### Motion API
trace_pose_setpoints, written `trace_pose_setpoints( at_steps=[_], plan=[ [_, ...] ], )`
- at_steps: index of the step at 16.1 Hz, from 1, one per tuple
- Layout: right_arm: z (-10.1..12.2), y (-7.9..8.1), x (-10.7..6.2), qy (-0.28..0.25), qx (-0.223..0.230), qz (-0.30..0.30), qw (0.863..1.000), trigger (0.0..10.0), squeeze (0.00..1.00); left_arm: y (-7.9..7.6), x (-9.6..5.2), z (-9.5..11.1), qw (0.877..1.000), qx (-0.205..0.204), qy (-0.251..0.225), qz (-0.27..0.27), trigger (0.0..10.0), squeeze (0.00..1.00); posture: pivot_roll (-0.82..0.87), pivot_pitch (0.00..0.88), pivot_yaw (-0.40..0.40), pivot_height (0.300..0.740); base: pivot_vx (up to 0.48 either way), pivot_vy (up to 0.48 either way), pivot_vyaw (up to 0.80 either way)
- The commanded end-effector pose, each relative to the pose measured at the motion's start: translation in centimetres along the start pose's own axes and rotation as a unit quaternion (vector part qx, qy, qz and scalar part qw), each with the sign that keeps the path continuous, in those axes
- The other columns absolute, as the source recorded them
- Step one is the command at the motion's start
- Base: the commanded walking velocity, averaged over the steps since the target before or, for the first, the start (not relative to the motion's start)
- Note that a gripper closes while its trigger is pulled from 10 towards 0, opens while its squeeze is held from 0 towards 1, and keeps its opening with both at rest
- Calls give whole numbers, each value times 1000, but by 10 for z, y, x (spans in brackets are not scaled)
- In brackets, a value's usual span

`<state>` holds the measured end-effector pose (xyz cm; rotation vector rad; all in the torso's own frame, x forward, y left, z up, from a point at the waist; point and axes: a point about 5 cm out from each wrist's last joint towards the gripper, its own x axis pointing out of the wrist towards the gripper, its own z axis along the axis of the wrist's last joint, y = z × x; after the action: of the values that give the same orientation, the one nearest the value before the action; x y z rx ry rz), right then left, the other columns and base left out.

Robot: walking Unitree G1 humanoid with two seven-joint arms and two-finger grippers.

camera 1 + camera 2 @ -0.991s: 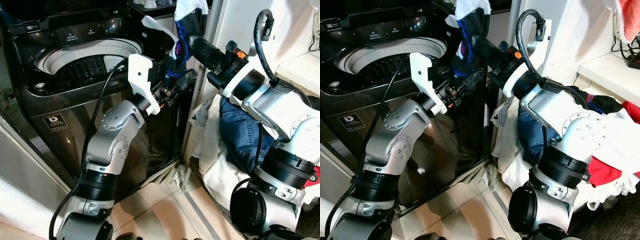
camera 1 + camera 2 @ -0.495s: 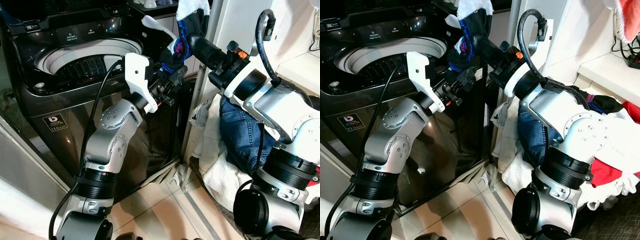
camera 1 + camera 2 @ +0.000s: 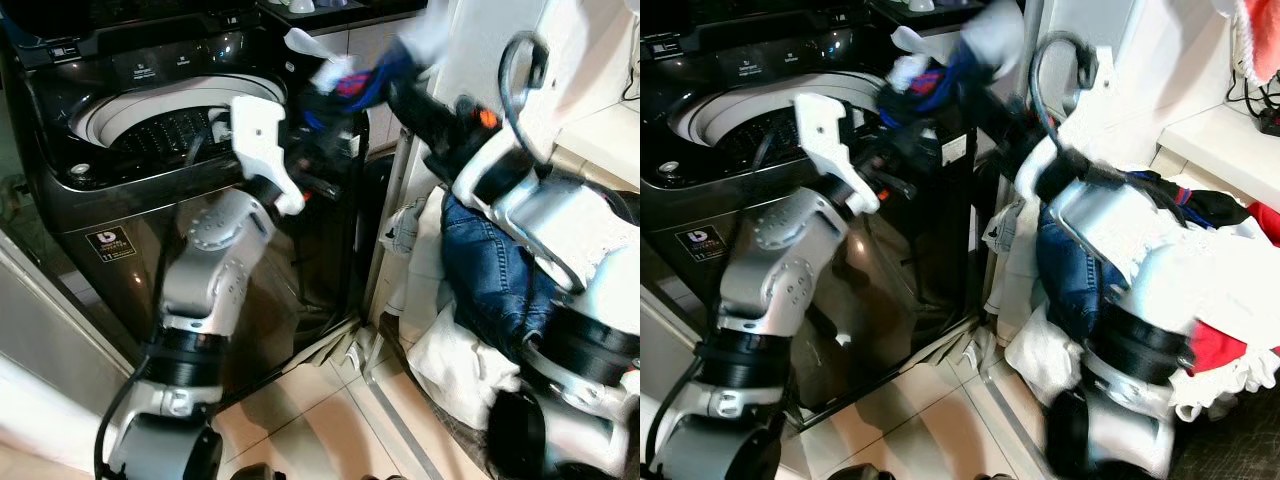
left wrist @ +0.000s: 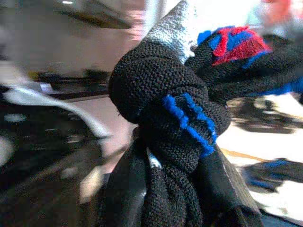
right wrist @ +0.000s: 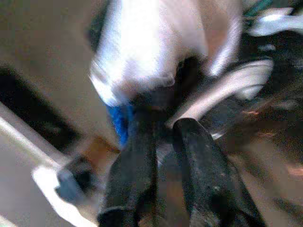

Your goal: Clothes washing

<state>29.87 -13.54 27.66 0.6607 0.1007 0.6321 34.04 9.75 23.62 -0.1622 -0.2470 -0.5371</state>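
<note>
Carrying one black knitted garment with blue and red stitches (image 4: 175,127), both tools, left tool (image 4: 165,189) and right tool (image 5: 163,142), are clamping it near the open dark top-loading washing machine (image 3: 150,120); blue jeans (image 3: 490,270) are waiting.

Home laundry corner: top-loading washing machine (image 3: 120,150), heaped clothes (image 3: 490,280).

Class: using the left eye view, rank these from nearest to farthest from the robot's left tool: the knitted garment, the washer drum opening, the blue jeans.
1. Knitted garment, black with blue and red, clamped in the left tool.
2. Washer drum opening, just to its left.
3. Blue jeans, lower, on the robot's right.
</note>
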Motion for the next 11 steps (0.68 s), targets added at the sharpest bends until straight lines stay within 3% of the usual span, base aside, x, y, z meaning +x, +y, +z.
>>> trace_pose_setpoints(
  at_steps=[1,2,4,5,6,8,11],
  plan=[
    [1,-9,-6,4,-91,-64,994,10000,1000,17,1,8,998,24,-7,55,0,0,-14,0,12,740,0,0,0],
    [1,-16,-14,13,-150,-95,984,10000,0,25,0,9,996,38,-5,75,0,0,-15,0,13,740,0,0,0],
    [4,-20,-24,19,-238,-121,964,10000,0,32,-3,14,993,60,-3,103,0,0,-20,0,19,740,0,0,0],
    [5,-21,-26,13,-278,-147,949,10000,0,32,-4,16,991,70,4,110,7843,0,-22,0,22,740,0,0,0],
    [3,-25,-25,4,-315,-189,930,10000,0,30,-4,15,988,99,28,117,10000,0,-24,0,24,740,0,0,0],
    [-5,-23,-22,-13,-334,-194,922,10000,0,23,-6,14,987,116,34,103,10000,0,-21,0,20,740,0,0,0],
    [-18,-25,-19,-22,-331,-206,920,10000,0,24,-7,16,985,121,24,124,10000,0,-7,0,9,740,0,0,0]
  ],
)
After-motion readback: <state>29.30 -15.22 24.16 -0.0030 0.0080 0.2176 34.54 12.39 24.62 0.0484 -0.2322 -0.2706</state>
